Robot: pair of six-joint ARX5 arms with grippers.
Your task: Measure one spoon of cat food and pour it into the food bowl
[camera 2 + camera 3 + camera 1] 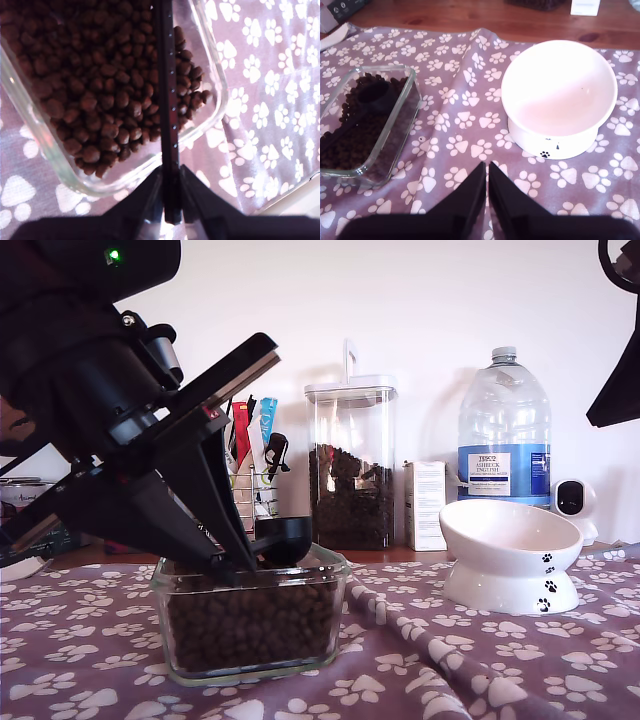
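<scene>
1 spoon (283, 537), 1 glass dish (250, 660) of cat food (250, 622), 1 food bowl (510, 555), 1 canister (351, 462), 1 water bottle (504, 430), 1 white box (426, 505), 2 grippers (172, 212) (487, 187).

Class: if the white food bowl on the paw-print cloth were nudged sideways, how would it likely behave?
The food bowl looks ceramic, so probably heavy and breakable. Its wide pedestal base suggests it would slide rather than tip. It sits on wrinkled cloth, which may bunch and drag with it.

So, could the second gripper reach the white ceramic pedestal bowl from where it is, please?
Probably yes: my second gripper hangs shut above bare paw-print cloth, with nothing between it and the white ceramic pedestal bowl.
</scene>
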